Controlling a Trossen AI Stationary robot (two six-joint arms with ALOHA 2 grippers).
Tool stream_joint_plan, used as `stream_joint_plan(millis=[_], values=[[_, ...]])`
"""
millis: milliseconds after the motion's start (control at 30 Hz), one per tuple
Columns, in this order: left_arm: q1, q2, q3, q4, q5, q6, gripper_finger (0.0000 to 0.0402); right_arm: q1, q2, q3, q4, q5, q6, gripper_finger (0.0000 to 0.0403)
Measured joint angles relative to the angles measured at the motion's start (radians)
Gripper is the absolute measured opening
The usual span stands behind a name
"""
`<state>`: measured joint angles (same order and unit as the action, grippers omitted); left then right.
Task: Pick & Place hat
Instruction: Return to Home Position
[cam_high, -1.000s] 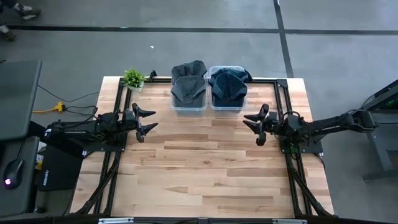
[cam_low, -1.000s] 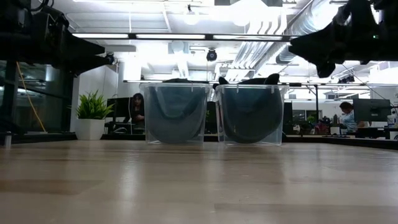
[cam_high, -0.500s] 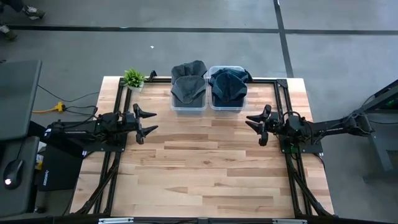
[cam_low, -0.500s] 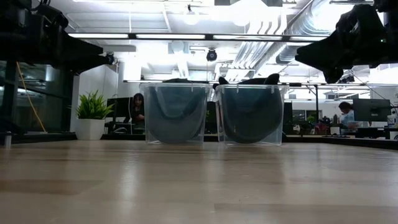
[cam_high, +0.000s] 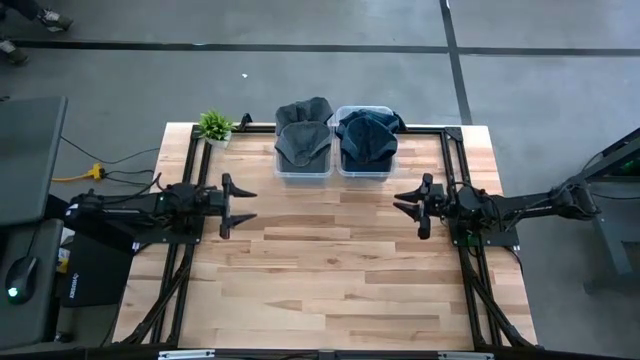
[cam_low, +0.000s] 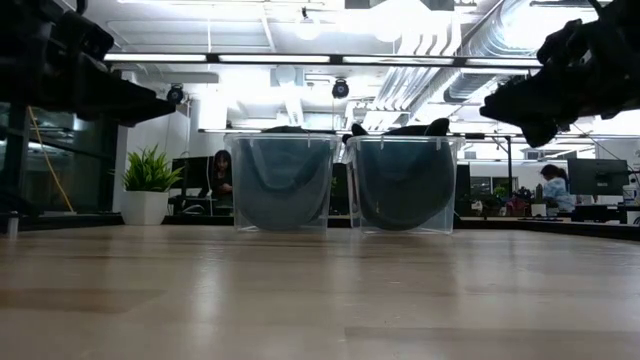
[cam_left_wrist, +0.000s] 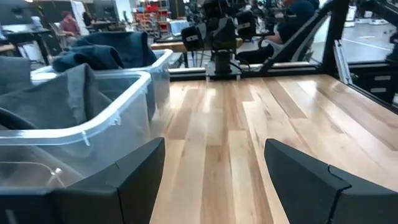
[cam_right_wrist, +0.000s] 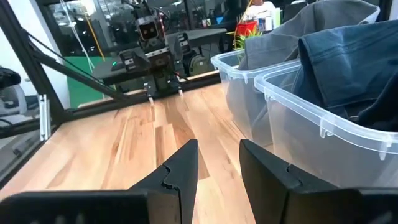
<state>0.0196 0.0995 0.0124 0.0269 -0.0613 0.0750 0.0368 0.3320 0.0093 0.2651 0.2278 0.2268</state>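
A grey hat (cam_high: 302, 140) lies in the left clear bin (cam_high: 303, 173) and a dark blue hat (cam_high: 367, 138) in the right clear bin (cam_high: 365, 173), both at the table's far edge. The low view shows the same bins, grey hat (cam_low: 283, 185) and blue hat (cam_low: 403, 185). My left gripper (cam_high: 248, 204) hovers open over the table's left part, pointing right, nearer than the grey hat (cam_left_wrist: 68, 93). My right gripper (cam_high: 400, 202) hovers mostly shut over the right part, pointing left, nearer than the blue hat (cam_right_wrist: 348, 62). Neither touches anything.
A small potted plant (cam_high: 215, 126) stands at the far left corner beside the bins. Black frame rails (cam_high: 452, 160) run along the table's left, right and far sides. Bare wood (cam_high: 330, 270) stretches between the arms and toward the near edge. People sit in the room beyond.
My left gripper has turned about its wrist so its fingers now lie level, and it has moved a little toward the table's near edge. My right gripper has sunk a little and drawn slightly toward the right edge. The hats and bins have stayed put.
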Motion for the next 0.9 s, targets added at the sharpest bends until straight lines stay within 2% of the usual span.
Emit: stream_joint_plan(millis=[167,300,433,633,900], values=[[0.000,0.011,0.000,0.000,0.047,-0.012,0.0273,0.000,0.000,0.000,-0.006,0.002,-0.029,0.0112],[0.000,0.011,0.000,0.013,0.106,-0.021,0.0273,-0.001,-0.002,0.000,-0.010,0.008,0.030,0.0112],[0.000,0.011,0.000,0.042,0.125,-0.027,0.0273,-0.008,0.002,0.000,-0.051,0.009,-0.100,0.0112],[0.000,0.009,0.000,0.038,0.109,-0.107,0.0273,-0.010,0.004,0.000,-0.052,0.006,-0.270,0.0112],[0.000,0.010,0.000,-0.013,0.097,-0.107,0.0273,-0.010,0.004,0.000,-0.052,0.005,-0.274,0.0112]])
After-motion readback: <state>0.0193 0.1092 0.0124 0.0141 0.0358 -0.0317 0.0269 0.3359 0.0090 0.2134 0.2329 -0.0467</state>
